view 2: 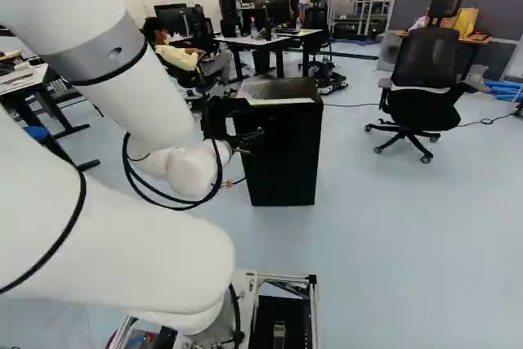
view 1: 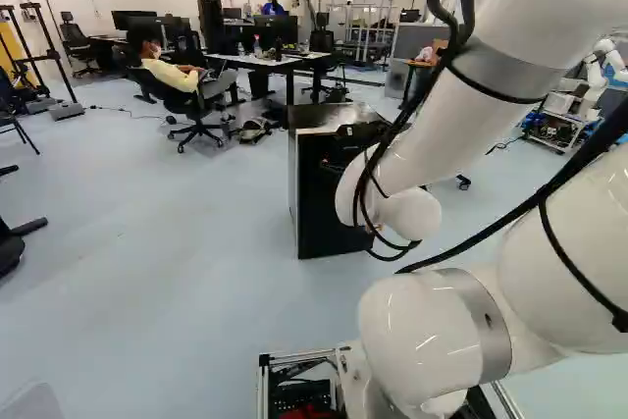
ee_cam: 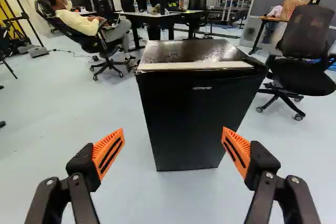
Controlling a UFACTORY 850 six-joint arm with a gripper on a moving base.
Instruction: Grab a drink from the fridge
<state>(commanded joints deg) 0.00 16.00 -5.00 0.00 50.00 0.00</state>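
Note:
The gripper shows dark at the arm's end in the right base view, close before the black fridge. Seen from the wrist, my gripper stands wide open, its orange pads far apart with nothing between them. Ahead of it is the small fridge, upright on the floor with its door closed. In the left base view the arm partly covers the fridge. No drink inside it can be seen.
A black office chair is right of the fridge. Behind it is a desk with monitors and bottles. A seated person is beyond the fridge, to its left. Another robot stands at the right of the left base view.

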